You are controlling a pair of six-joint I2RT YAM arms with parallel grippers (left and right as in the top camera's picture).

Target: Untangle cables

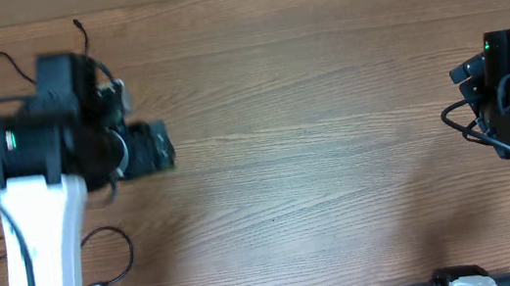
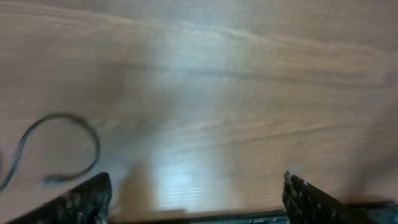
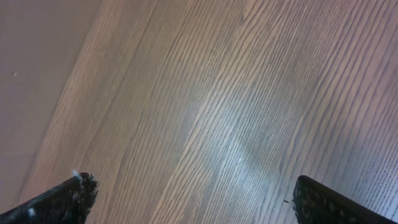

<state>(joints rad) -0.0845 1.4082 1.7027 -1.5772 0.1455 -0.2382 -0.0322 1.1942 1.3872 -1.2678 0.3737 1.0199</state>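
**Left arm nearest the loose cable**
Left gripper point(image 2: 196, 186) gapes wide and empty; a black cable loop point(image 2: 97, 146) curls at lower left, just beside its finger. Right gripper point(image 3: 193, 186), also wide, holds nothing.

A brown wooden table point(image 1: 335, 152) filled the overhead frame, its grain running left to right. In the right wrist view, a plain greyish surface point(image 3: 31, 62) bordered its upper-left edge.
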